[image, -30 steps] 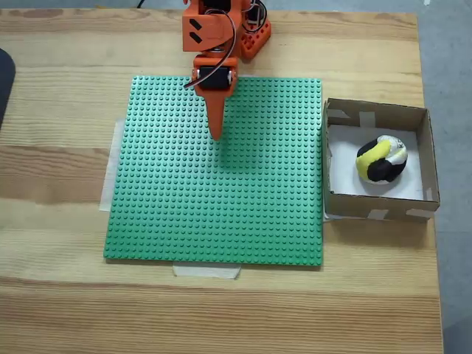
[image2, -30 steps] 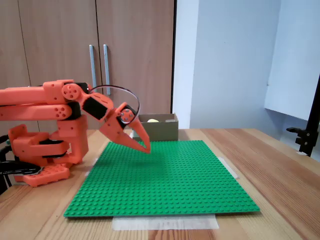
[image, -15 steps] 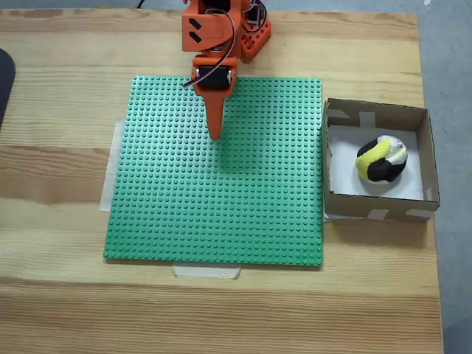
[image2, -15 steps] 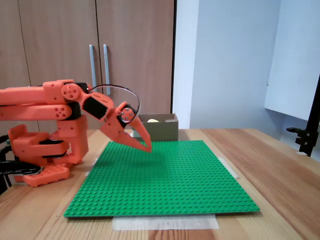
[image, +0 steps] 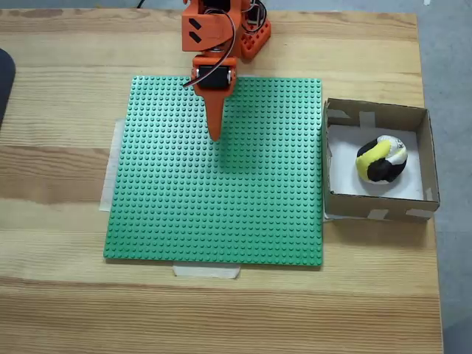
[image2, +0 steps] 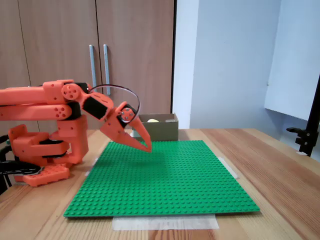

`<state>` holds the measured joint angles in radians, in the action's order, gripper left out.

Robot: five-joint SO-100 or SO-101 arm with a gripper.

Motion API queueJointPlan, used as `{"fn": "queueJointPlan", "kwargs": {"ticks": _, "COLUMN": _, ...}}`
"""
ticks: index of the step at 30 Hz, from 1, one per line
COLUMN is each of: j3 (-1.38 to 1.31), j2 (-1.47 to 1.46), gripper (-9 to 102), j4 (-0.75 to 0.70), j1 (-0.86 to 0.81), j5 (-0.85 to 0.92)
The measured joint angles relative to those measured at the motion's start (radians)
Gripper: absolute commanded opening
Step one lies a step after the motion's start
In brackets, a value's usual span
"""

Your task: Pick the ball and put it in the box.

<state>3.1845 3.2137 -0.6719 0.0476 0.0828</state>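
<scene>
Far left of the side-on fixed view: orange arm (image2: 45, 107) folded low over its base, reaching rightward. Next along, end effector (image2: 146, 146) angled down, fingers pressed together to a single point, empty, poised just above the green studded baseplate (image2: 165, 175) near its far-left corner in that view. From the top-down fixed view, same end effector (image: 214, 133) pointing down the frame from the upper centre, tip over the upper-middle part of the baseplate (image: 221, 192). Baseplate flat on the wooden worktop (image: 59, 169), pale tape showing at its left and lower edges. Further right, touching or just beside the baseplate's right edge, brown cardboard box (image: 424, 158) with low walls, white floor and pale tape at the corners. Inside it, toward the right of centre, the ball (image: 381, 160), patched yellow, black and white, resting on the white floor and well apart from the end effector. In the side-on view, box (image2: 159, 129) at the back of the worktop, a yellowish sliver of the ball (image2: 153, 120) just over its rim.
</scene>
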Motion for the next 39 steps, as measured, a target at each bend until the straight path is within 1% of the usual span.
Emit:
{"fn": "queueJointPlan", "kwargs": {"ticks": 21, "j3": 0.0, "j2": 0.0, "gripper": -1, "j4": 0.0, "j1": 0.0, "j5": 0.0}}
{"fn": "queueJointPlan", "kwargs": {"ticks": 25, "j3": 0.0, "j2": 0.0, "gripper": -1, "j4": 0.021, "j1": 0.0, "j5": 0.009}}
{"fn": "queueJointPlan", "kwargs": {"ticks": 33, "j3": 0.0, "j2": 0.0, "gripper": -1, "j4": 0.025, "j1": -0.037, "j5": 0.0}}
{"fn": "queueJointPlan", "kwargs": {"ticks": 39, "j3": 0.0, "j2": 0.0, "gripper": -1, "j4": 0.025, "j1": -0.031, "j5": -0.005}}
